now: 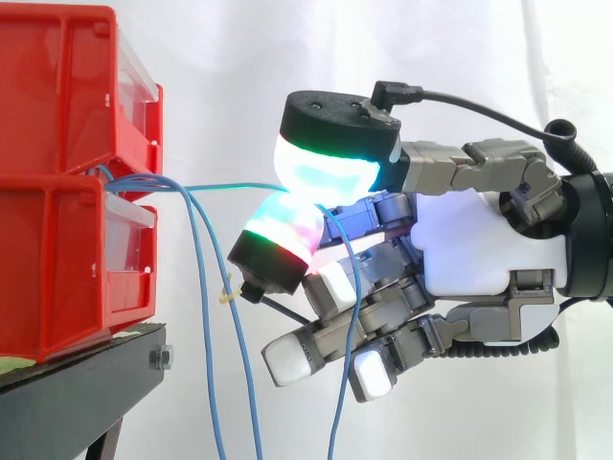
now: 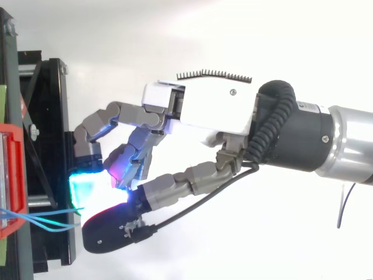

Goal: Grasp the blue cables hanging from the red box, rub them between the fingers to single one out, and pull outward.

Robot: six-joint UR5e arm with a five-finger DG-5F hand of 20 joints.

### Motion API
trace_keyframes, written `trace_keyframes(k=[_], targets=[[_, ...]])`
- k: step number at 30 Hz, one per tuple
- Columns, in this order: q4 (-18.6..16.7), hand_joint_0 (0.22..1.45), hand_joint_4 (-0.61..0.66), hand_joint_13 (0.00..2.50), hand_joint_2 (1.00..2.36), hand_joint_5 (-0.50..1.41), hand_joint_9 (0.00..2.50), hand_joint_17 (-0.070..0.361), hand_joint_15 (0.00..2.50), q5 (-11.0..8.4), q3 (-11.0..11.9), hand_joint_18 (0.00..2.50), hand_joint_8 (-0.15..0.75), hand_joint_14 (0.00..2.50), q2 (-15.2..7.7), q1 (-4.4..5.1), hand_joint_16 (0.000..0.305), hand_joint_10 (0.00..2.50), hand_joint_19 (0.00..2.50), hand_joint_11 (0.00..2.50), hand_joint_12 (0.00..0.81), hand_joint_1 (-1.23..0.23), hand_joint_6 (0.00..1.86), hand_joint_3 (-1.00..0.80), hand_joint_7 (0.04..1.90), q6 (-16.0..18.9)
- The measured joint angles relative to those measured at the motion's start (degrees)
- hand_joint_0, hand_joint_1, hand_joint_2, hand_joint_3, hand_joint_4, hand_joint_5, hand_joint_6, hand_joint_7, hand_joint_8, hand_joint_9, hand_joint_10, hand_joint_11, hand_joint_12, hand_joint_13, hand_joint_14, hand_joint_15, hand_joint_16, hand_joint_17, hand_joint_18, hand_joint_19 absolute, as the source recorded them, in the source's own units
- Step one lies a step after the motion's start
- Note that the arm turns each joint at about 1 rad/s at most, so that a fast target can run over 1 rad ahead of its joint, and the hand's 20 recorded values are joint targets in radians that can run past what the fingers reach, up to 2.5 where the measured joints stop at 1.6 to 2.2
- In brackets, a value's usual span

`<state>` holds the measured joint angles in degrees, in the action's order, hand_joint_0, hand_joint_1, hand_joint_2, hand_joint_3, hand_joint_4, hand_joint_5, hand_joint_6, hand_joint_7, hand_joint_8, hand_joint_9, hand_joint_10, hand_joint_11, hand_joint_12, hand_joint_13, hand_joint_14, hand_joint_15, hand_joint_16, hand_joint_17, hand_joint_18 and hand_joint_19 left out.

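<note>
- Centre right of the side view is the robot's grey-and-white fingered hand (image 1: 469, 251). It reaches toward the stacked red plastic bins (image 1: 57, 192) at the left edge, which sit on their black metal stand (image 1: 86, 369).
- The thin blue cables (image 1: 203, 307) spill from the gap between the two bins, upper left. Most of them droop straight down to the bottom edge.
- One blue strand (image 1: 225, 185) is different. It runs level and tight from the bins to the hand, then falls in front of the curled fingers.
- The hand is pinching that strand between two glowing fingertips (image 1: 326, 168) pressed together at frame centre, a cyan-white pad above and a rainbow-tinted one below. The other fingers are curled loosely underneath, with nothing in them that I can see.
- In the top view, the hand (image 2: 210, 111) sits just off the stand. Its cyan pad is close to where the cables (image 2: 35, 216) leave the bin at lower left.
- My read: the singling-out looks done, with one strand in the pinch, so the pull is the step in hand.
- To do it well, hold the pad pressure firm so the strand can't slip. Draw straight toward frame right along the strand's own line, not down or sideways.
- Watch the drooping cables just beside the lower pad, because a snag there would drag a second one along.
- A smooth, steady pull with no jerk is best, since I'd guess those bins could shift.
</note>
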<state>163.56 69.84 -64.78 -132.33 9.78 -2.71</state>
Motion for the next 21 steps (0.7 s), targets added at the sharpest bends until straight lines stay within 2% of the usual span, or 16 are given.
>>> trace_keyframes(k=[8,15,21], targets=[[0.0,0.58,0.09,0.88,1.0,-0.08,1.15,0.172,0.44,0.87,-0.5,1.1,0.41,0.01,0.0,-0.03,0.077,0.01,0.51,0.71,0.512,-0.85,0.88,0.02,1.25,0.0],[-1.7,0.58,0.09,0.88,1.0,-0.08,1.16,0.173,0.44,1.97,-4.6,1.1,0.412,0.01,0.3,-0.1,0.077,0.01,0.51,0.71,0.516,-0.85,0.88,0.03,1.26,1.4],[-2.5,0.58,0.09,0.87,1.0,-0.08,1.16,0.173,0.44,2.96,-7.5,1.1,0.41,0.01,1.6,-0.48,0.077,0.01,0.51,0.72,0.514,-0.85,0.88,0.03,1.26,2.7]])
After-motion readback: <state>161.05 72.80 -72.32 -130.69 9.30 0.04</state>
